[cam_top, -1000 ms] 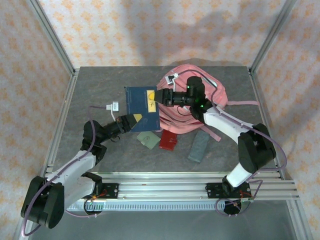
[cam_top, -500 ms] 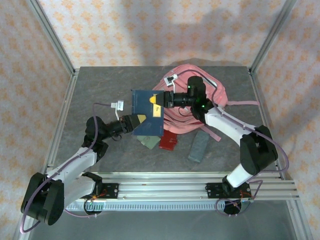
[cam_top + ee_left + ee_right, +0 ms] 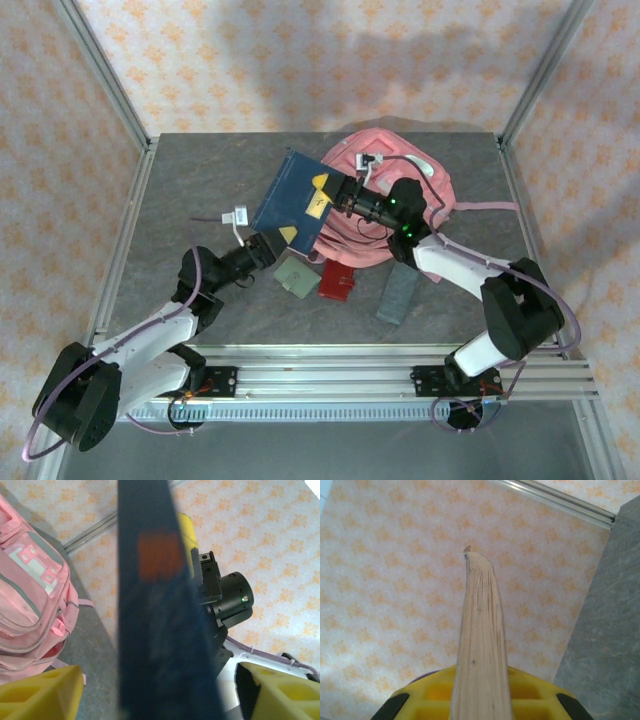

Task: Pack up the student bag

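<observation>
The student bag lies flat toward the back right of the table, pink, with its pockets and pale patches facing up. The left wrist view shows it lying beside and beyond the book.

A blue book is held in the air just left of the bag, tilted, with its far corner raised. The right claw is closed tight on the book's right edge. In its own wrist view the page edge runs straight out from between the yellow pads, so this arm alone seems to carry the weight.

The left claw sits at the book's lower corner with its jaws spread wide. Its wrist view shows the book's edge passing between the two yellow fingers with a gap on each side, so it grips nothing. It looks placed there to steady or catch the book rather than to hold it.

The tilt probably serves to aim the book at the bag's opening, though I cannot tell where that opening is.

A green pouch, a red one and a grey case lie on the table near the bag's front edge, apparently still to be packed.
</observation>
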